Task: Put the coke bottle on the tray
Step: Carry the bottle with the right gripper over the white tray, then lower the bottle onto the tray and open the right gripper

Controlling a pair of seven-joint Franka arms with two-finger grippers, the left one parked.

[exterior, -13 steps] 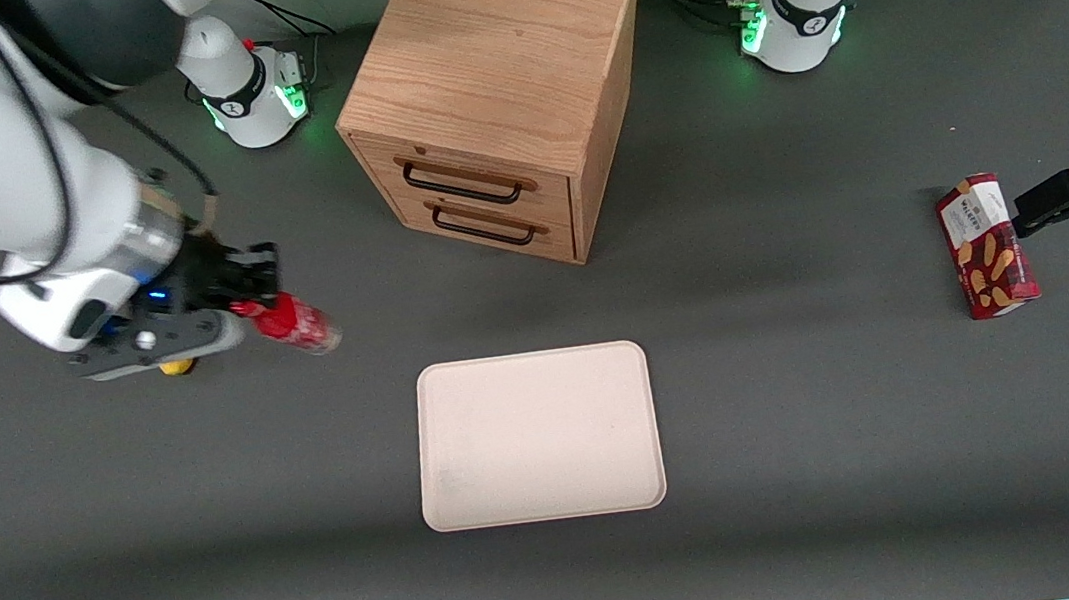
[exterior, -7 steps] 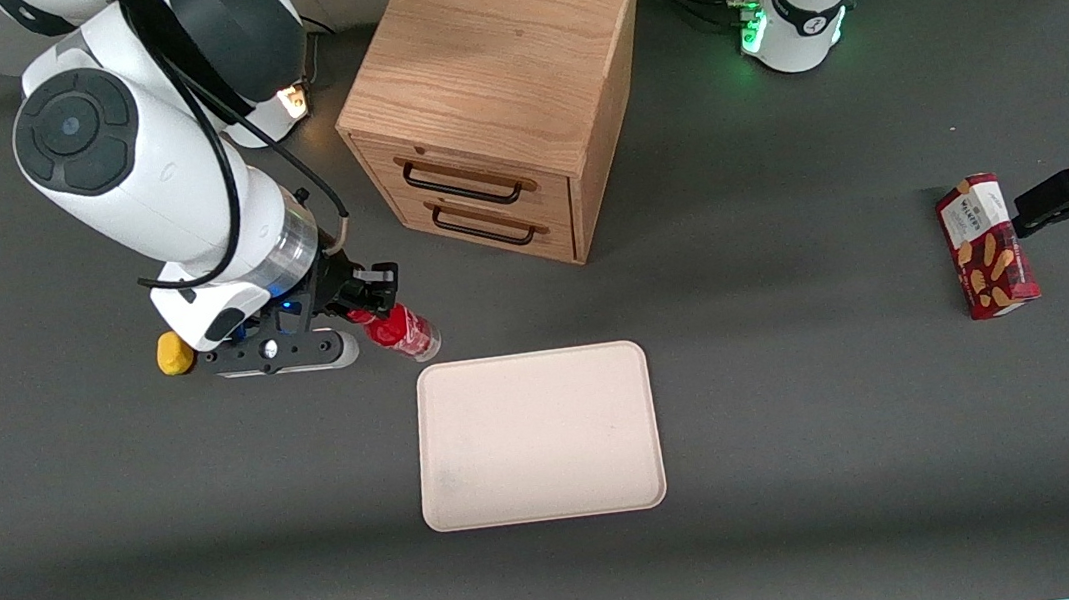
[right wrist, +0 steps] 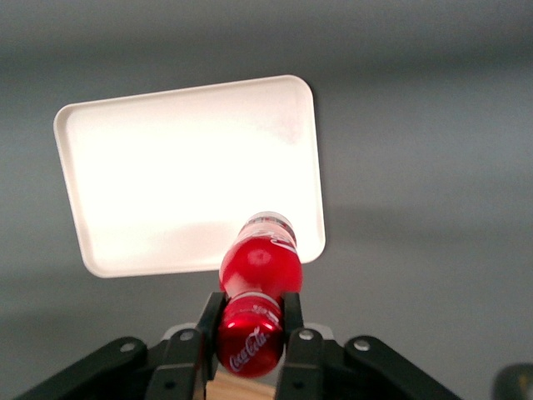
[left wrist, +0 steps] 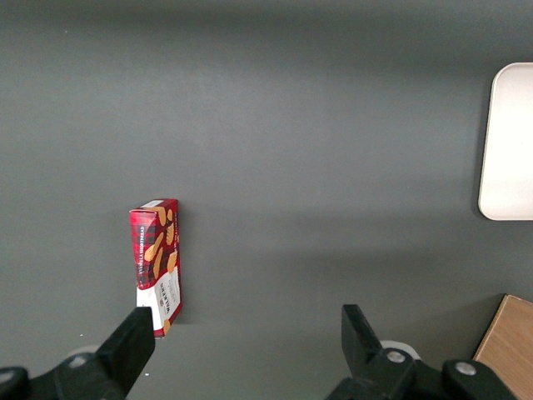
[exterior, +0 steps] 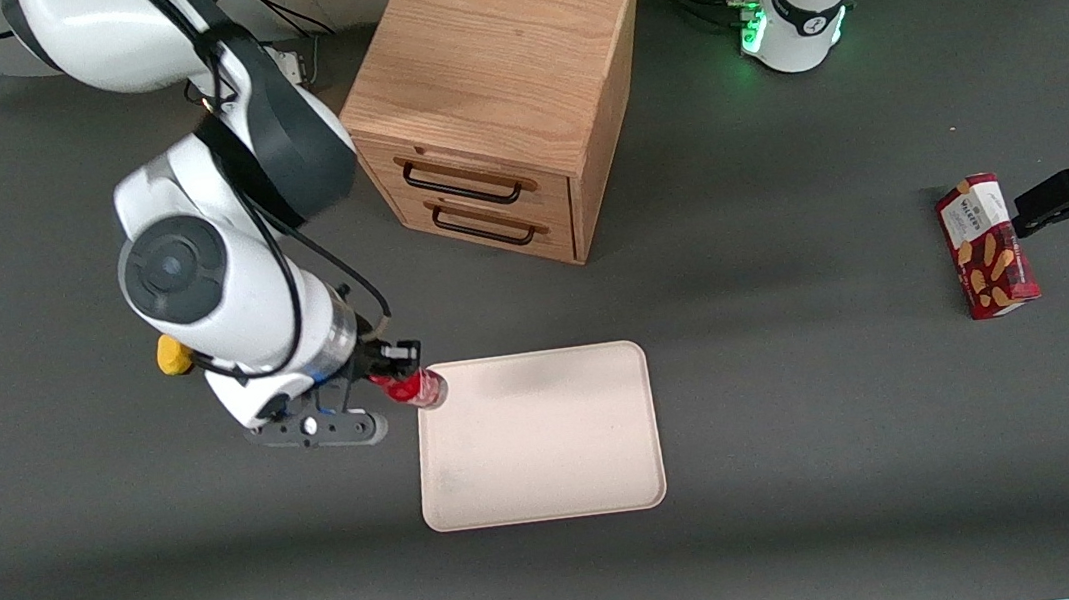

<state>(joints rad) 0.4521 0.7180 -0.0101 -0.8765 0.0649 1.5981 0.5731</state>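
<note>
My right gripper is shut on the red cap of the coke bottle, a small red bottle with white script. It holds the bottle in the air over the corner of the tray that is farthest from the front camera and toward the working arm's end. The tray is flat, pale cream-pink, with rounded corners, and nothing lies on it. In the right wrist view the gripper clamps the cap between both fingers and the bottle hangs over the tray near its rim.
A wooden two-drawer cabinet stands farther from the front camera than the tray. A small yellow object lies beside the working arm. A red biscuit box lies toward the parked arm's end and shows in the left wrist view.
My right gripper has carried the coke bottle sideways from the working arm's end toward the tray and nearer to the front camera, reaching the tray's corner. The yellow object stayed put.
</note>
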